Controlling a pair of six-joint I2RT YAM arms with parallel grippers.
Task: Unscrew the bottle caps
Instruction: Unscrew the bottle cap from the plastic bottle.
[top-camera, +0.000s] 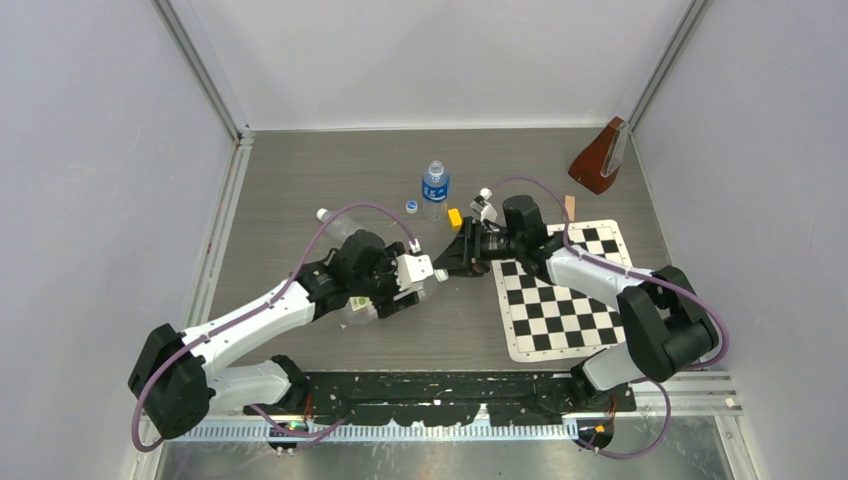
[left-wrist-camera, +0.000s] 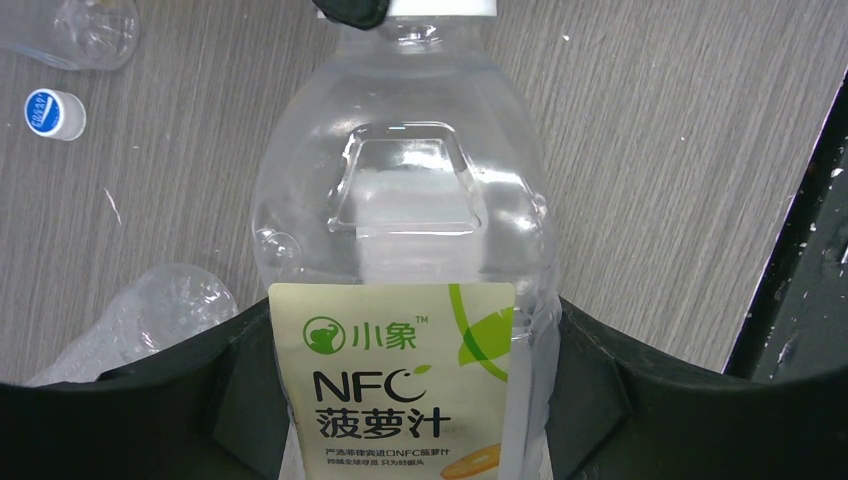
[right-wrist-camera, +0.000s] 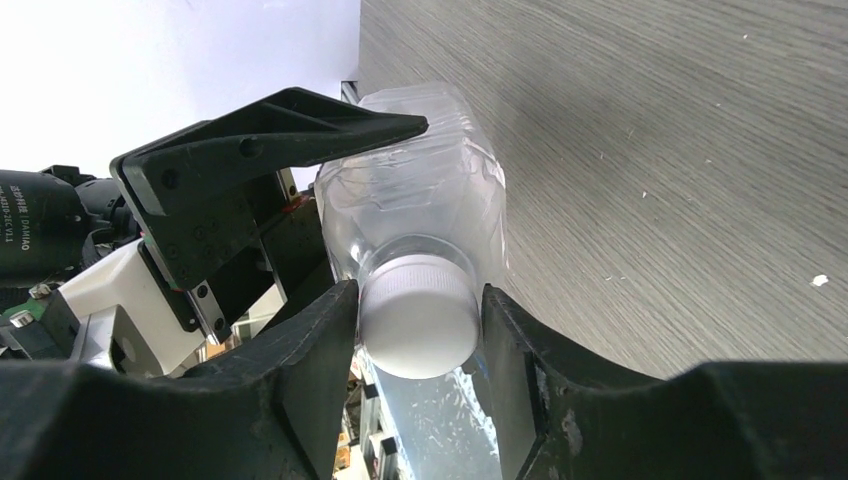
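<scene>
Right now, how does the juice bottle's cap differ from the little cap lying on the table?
The bottle's cap sits on the neck of the juice bottle, between the fingers of the right gripper; the loose cap lies on the table, on no bottle. The bottle's cap is plain white; the loose cap has a blue top. Both are small, round and plastic.

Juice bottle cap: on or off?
On. The white cap sits on the neck of the juice bottle, the right gripper's fingers either side of it; the left gripper holds the body.
</scene>
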